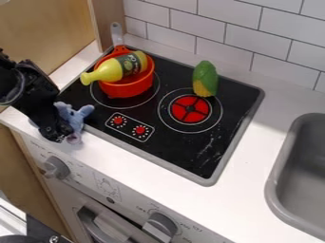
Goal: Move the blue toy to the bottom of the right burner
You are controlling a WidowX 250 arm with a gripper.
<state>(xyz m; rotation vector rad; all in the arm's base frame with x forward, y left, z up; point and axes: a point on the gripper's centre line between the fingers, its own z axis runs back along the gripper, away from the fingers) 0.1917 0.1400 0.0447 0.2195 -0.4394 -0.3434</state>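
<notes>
At the left, the black gripper (53,127) hangs low over the counter's front strip, just left of the stove top. The blue toy (76,116), a small plush with a pinkish end toward the front, is right against it, and its left part is hidden behind the gripper. Whether the toy is held cannot be made out. The right burner (190,109) is a red disc inside white rings on the black stove top (171,147).
A red pot (130,88) with a yellow bottle (110,70) in it stands on the left burner. A green and yellow corn toy (205,79) lies at the right burner's back edge. The grey sink (277,166) is at the right, the wooden wall (47,33) at the back left.
</notes>
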